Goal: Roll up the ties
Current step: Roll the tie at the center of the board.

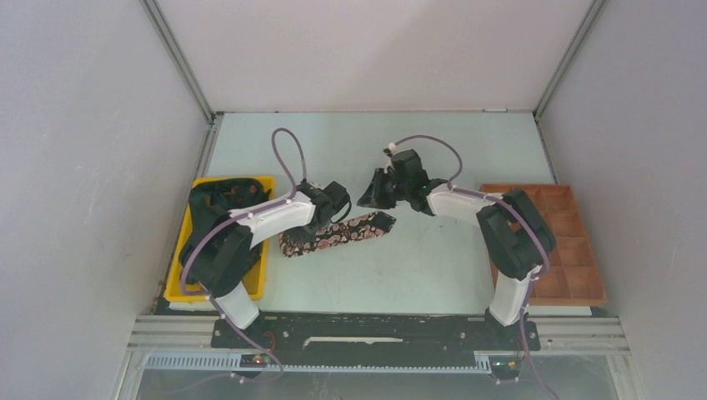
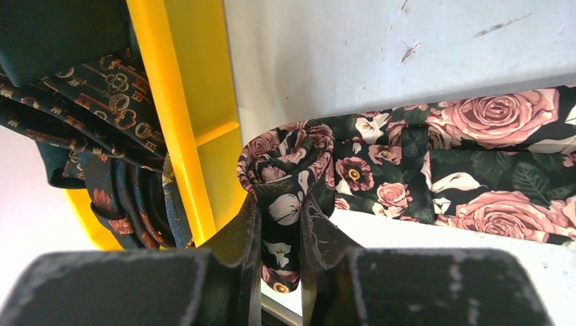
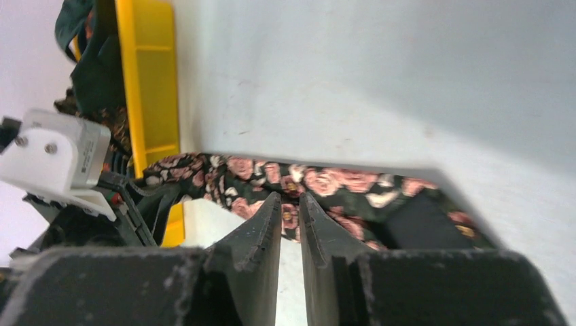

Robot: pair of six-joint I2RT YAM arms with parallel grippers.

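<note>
My left gripper (image 2: 280, 210) is clenched on the curled end of the tie (image 2: 435, 163), just beside the yellow bin (image 2: 197, 122) (spare ties (image 2: 95, 102) heaped inside), likely to seed the roll. The rest lies flat on the table (image 2: 380, 47). The right gripper (image 3: 290, 204) hovers at its far end, jaws nearly together; whether they pinch cloth I can't tell.

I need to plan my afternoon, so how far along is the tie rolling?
No finished roll is visible. In hand: the left gripper has its jaws pinched on the floral tie, only its narrow end curled; the right gripper has jaws near-closed at its edge, grip unclear. Left: most of this tie, plus the heaped ties in the yellow bin.
</note>
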